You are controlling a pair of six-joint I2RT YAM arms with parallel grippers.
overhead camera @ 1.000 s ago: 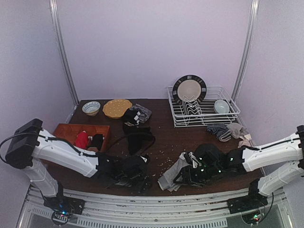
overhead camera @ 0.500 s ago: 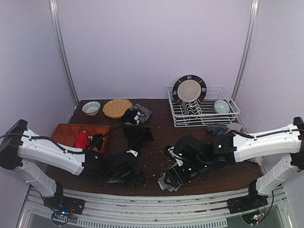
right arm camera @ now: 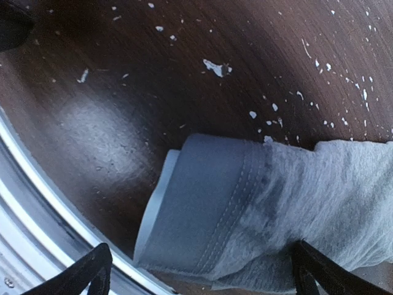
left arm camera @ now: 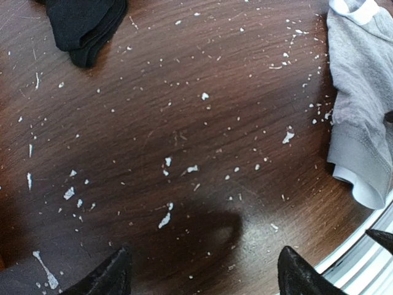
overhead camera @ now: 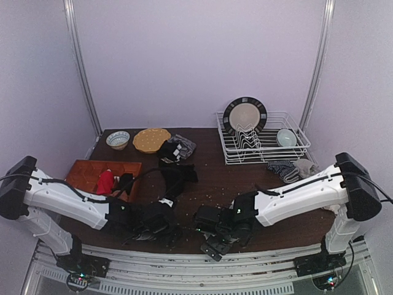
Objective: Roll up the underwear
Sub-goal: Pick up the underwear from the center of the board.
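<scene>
One grey underwear (right arm camera: 288, 203) lies unrolled, I judge; my right gripper (right arm camera: 201, 246) gapes over it, left gripper (left arm camera: 204, 249) gapes empty beside it.

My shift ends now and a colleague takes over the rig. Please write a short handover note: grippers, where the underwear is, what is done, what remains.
Left gripper: open, empty, over the bare table near its front edge.
Right gripper: open, fingers on either side of the grey underwear, at the front edge.
Black underwear: loose, mid-table; a dark pile lies behind it.
Done: no finished roll that I can confirm.
Left: roll the grey piece, then the black ones.
</scene>
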